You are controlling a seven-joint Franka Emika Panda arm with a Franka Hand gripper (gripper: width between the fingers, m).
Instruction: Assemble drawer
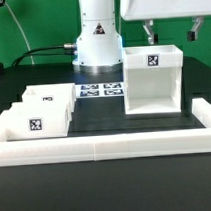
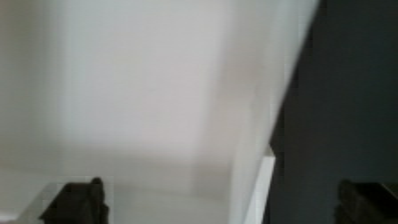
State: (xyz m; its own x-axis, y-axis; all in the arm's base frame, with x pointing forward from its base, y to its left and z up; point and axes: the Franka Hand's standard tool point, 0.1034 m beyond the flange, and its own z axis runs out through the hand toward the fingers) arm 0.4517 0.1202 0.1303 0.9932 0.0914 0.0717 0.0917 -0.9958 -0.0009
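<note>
The housing (image 1: 152, 83) of the drawer stood at the exterior view's right, and its open front looked empty. The front tray (image 1: 36, 122) and the rear tray (image 1: 51, 96) sat close together at the left, well apart from it. I judged that the assembly was at its beginning. The gripper (image 1: 171, 34) hung just above the housing, with fingers spread wide and holding nothing. The next move probably called for lowering to grip the housing's side wall. Counted: one housing, two trays, one marker board (image 1: 101, 91), one low wall (image 1: 106, 146).

The housing (image 1: 151, 86) on the right is white with a black-and-white square tag. On the left, the near tray (image 1: 34, 122) and far tray (image 1: 51, 96) are white with similar tags. The table (image 1: 99, 119) is black and the backdrop (image 1: 39, 17) green.
</note>
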